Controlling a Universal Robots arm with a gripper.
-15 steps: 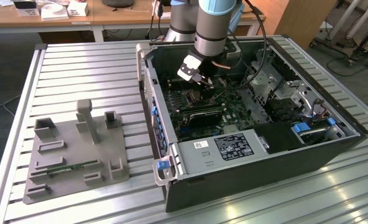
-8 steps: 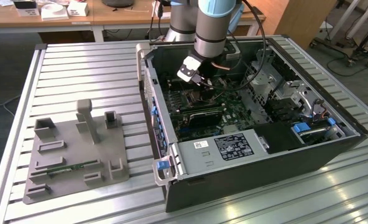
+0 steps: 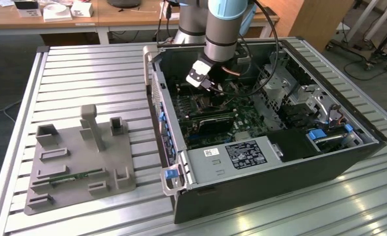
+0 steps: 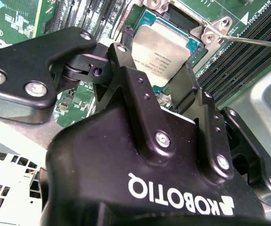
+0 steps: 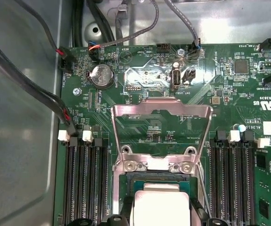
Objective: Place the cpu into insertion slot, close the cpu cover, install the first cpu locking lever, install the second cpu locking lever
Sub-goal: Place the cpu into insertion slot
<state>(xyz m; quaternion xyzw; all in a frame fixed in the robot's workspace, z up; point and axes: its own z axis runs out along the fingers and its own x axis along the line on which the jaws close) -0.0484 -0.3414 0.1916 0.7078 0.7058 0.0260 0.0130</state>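
Nearest the second wrist camera is the black gripper [image 4: 156,63], and its fingers [image 4: 126,61] are closed against two opposite edges of the cpu [image 4: 166,47]. The chip lies level over the insertion slot [image 5: 160,178]. Whether it is fully seated or a shade above the slot I cannot tell.

I judge the cpu to be light and rigid. Its smooth metal lid would slip under a loose pinch, and the underside and the socket contacts are likely delicate. The two bare side edges are therefore the right place to hold it, kept flat, with no pressing on the lid and no tilting.

The slot sits mid-board on the green motherboard [image 5: 140,89]. In the first wrist view the cpu cover [image 5: 161,109] is swung open and laid back over the board, beyond the slot's hinged edge, so the socket is open from above. Black memory slots [image 5: 86,179] run along both flanks of the socket, near the fingers, so there is little room for the fingers to spread sideways. A thin locking lever [image 4: 258,42] stands out from the socket's corner and crosses above one bank of memory slots, just beside one finger.

In the exterior view the arm reaches down into the open computer case [image 3: 279,182], close to the far wall. Loose cables [image 3: 249,83] hang just beside the wrist, so straight up looks like the freest way to move.
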